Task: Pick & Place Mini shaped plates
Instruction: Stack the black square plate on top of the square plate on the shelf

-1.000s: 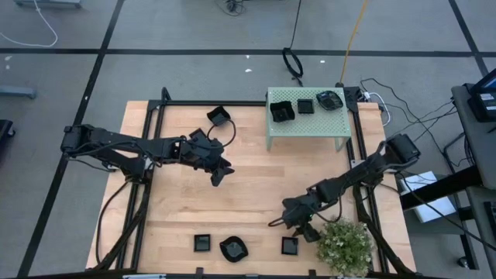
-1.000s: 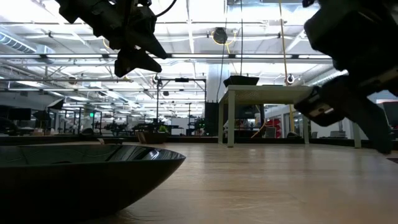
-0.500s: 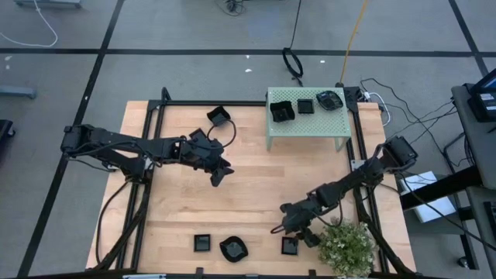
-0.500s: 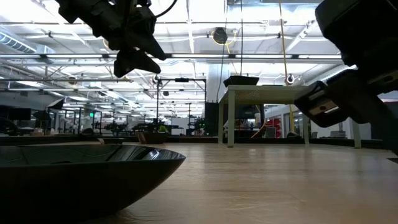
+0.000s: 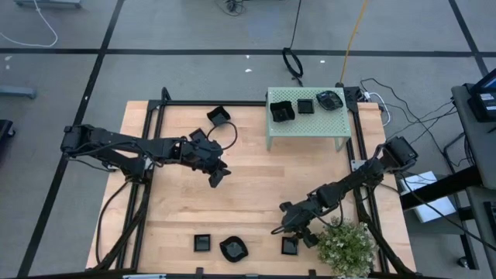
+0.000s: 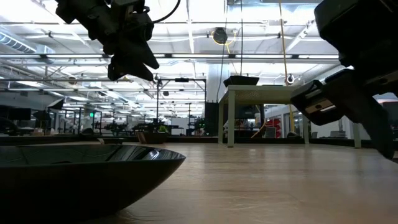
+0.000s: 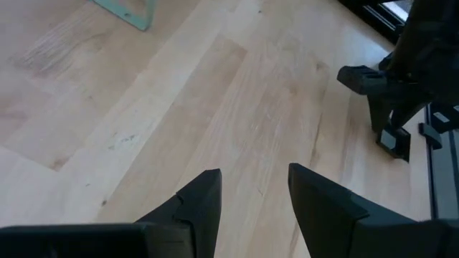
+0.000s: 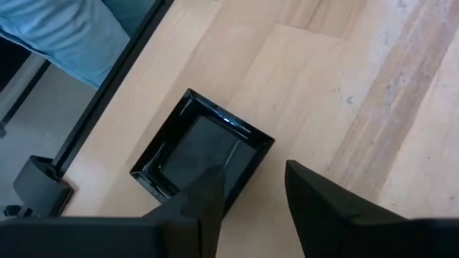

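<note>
The mini shaped plates are glossy black. Near the table's near edge lie a square plate (image 5: pixel 202 242), a wavy plate (image 5: pixel 233 249) (image 6: pixel 81 174) and another square plate (image 5: pixel 289 246) (image 8: pixel 201 154). One more square plate (image 5: pixel 219 116) lies near the far edge, and three plates (image 5: pixel 305 106) sit on the pale green stand (image 5: pixel 341 124). My right gripper (image 5: pixel 280 225) (image 8: pixel 251 175) hangs open just above the near-right square plate, without touching it. My left gripper (image 5: pixel 216 177) (image 7: pixel 254 179) hovers open over bare wood at mid-table.
A green bushy plant (image 5: pixel 345 244) stands right beside my right arm at the near-right corner. Black frame rails (image 5: pixel 147 155) run along both table sides. Blue clothing of a person (image 8: pixel 72 36) shows beyond the near edge. Bare wood (image 5: pixel 248 186) lies between the arms.
My right gripper has moved toward the table's near edge and slightly left, closing on the near-right square plate, still open. My left gripper has shifted a little toward the left. No plate has moved.
</note>
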